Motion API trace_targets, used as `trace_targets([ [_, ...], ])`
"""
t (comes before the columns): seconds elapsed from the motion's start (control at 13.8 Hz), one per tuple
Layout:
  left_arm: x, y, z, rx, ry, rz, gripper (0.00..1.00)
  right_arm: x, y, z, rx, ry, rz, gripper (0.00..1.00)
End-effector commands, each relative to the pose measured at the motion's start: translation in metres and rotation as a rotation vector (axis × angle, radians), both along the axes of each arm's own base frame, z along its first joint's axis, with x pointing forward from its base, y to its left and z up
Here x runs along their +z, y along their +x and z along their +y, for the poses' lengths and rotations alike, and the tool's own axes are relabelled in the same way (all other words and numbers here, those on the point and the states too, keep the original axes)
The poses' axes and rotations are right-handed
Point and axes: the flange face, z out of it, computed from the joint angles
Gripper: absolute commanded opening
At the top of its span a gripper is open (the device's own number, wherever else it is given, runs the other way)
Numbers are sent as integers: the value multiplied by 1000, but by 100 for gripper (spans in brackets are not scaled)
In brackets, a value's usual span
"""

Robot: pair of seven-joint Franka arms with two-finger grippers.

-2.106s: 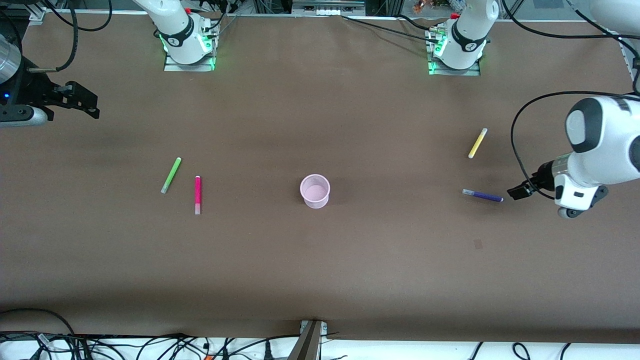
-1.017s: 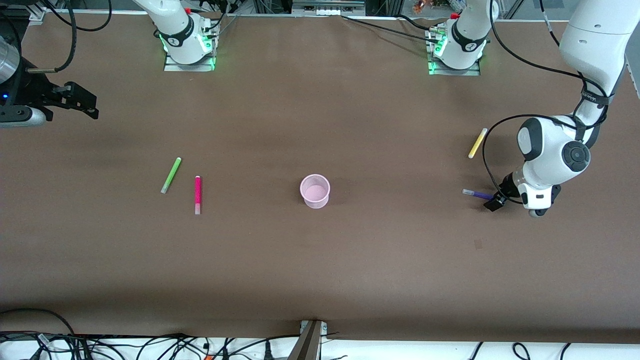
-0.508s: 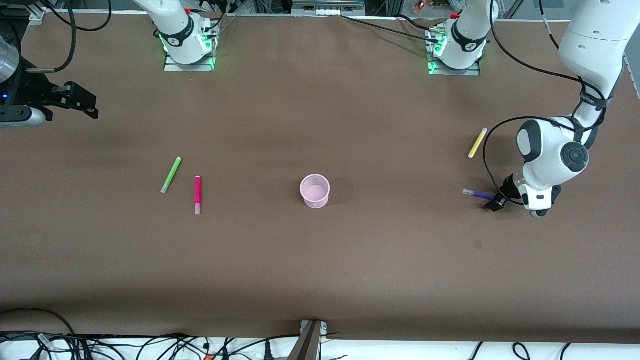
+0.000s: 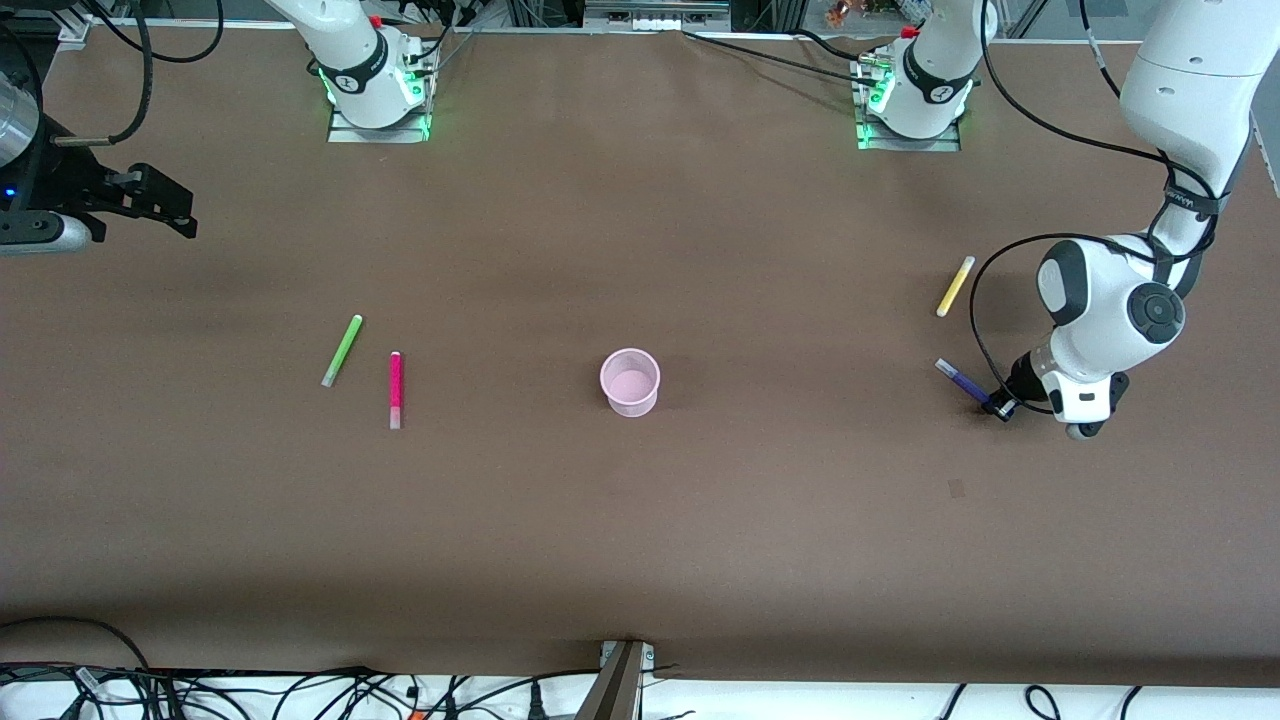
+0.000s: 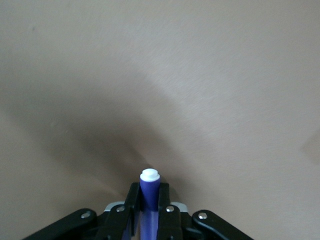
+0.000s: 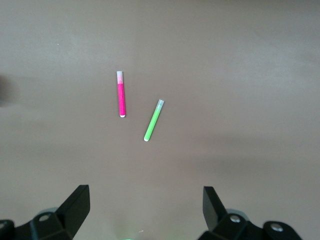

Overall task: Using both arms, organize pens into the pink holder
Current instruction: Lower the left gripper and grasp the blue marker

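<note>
My left gripper [image 4: 1000,407] is shut on the purple pen [image 4: 962,381] at the left arm's end of the table; the pen's pale end tilts up off the table. In the left wrist view the purple pen [image 5: 149,192] sits clamped between my fingers [image 5: 132,202]. The yellow pen [image 4: 955,286] lies farther from the front camera than it. The pink holder [image 4: 630,381] stands upright mid-table. The green pen [image 4: 342,350] and magenta-pink pen [image 4: 395,389] lie toward the right arm's end; both show in the right wrist view, green [image 6: 154,120] and magenta-pink [image 6: 121,93]. My right gripper [image 6: 145,210] is open and empty, waiting high.
Brown table surface [image 4: 640,520] spreads wide around the holder. The arm bases [image 4: 375,85] stand along the table edge farthest from the front camera. Cables [image 4: 300,690] lie past the table's near edge.
My left gripper came down onto the purple pen and shut on it; the pen's free end has since swung and tilted upward. The right arm has not moved.
</note>
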Motion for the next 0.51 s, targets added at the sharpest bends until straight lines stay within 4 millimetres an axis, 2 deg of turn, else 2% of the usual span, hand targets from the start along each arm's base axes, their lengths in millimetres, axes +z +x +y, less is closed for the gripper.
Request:
trace_targets([
  [0.0, 67, 12, -26, -40, 30, -62, 0, 6, 1, 0, -1, 13, 4, 100],
  [0.22, 133, 19, -85, -96, 41, -83, 0, 6, 1, 1, -1, 22, 6, 100],
  [0.44, 184, 12, -175, -65, 23, -110, 0, 6, 1, 1, -1, 24, 6, 100],
])
